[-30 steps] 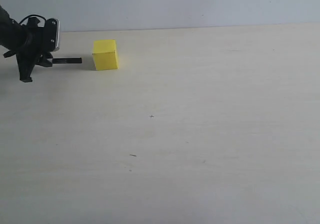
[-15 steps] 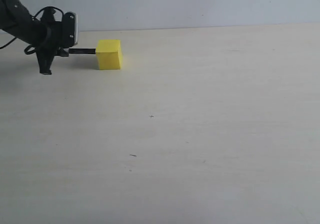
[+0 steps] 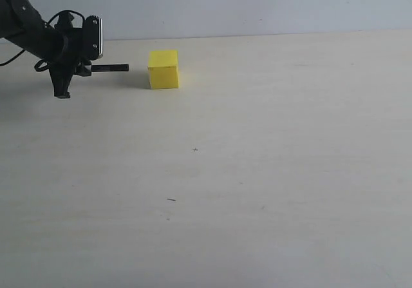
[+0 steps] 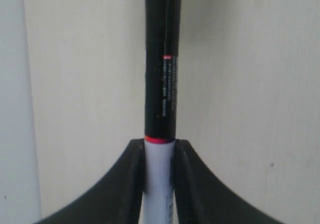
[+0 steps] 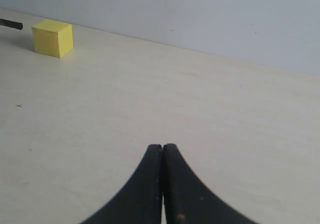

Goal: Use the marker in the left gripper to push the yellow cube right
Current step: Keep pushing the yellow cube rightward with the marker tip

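Note:
The yellow cube [image 3: 163,69] sits on the table near its far edge, left of centre. My left gripper [image 3: 89,67] hovers to the cube's left, shut on the marker [image 3: 111,67], which lies level with its black cap pointing at the cube. A small gap separates the cap's tip from the cube's left face. In the left wrist view the fingers clamp the white barrel of the marker [image 4: 161,83] just behind the red ring, at the left gripper [image 4: 159,146]. The right gripper [image 5: 162,148] is shut on nothing, far from the yellow cube [image 5: 52,37]; the marker's tip [image 5: 11,24] shows beside the cube.
The pale wooden table [image 3: 257,172] stretches wide to the right of the cube and towards the front. A light grey wall [image 3: 257,4] rises just behind the table's far edge.
The left gripper swept right with the marker, met the cube and pushed it about a cube-width to the right. The cap's tip now stands apart from the cube.

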{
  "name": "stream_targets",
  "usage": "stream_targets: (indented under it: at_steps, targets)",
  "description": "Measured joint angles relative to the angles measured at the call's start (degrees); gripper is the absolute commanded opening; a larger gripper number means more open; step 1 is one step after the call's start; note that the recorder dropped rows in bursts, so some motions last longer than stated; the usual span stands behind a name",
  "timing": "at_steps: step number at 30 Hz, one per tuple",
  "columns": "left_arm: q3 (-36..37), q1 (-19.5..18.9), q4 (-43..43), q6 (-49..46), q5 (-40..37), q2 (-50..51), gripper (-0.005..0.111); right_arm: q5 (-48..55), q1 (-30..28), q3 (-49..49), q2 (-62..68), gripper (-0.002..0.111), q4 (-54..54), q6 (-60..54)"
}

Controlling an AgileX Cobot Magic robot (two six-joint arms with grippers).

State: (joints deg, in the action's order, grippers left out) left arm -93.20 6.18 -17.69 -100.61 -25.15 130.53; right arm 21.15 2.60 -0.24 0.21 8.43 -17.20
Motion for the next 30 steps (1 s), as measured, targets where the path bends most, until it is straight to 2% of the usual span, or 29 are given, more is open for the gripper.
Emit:
stream_targets:
  at_steps: [6,17,21,30]
  targets:
    - [0.0,0.9,-0.4,0.2,-0.1,0.0,0.0,0.0,0.0,0.0,0.0,0.0,0.0,0.0]
    - [0.0,7.7,-0.9,0.2,-0.1,0.0,0.0,0.0,0.0,0.0,0.0,0.0,0.0,0.0]
    - [0.0,7.1,-0.9,1.4,-0.1,0.0,0.0,0.0,0.0,0.0,0.0,0.0,0.0,0.0]
    - [0.0,2.3,-0.6,4.8,-1.1,0.0,0.0,0.0,0.0,0.0,0.0,0.0,0.0,0.0]
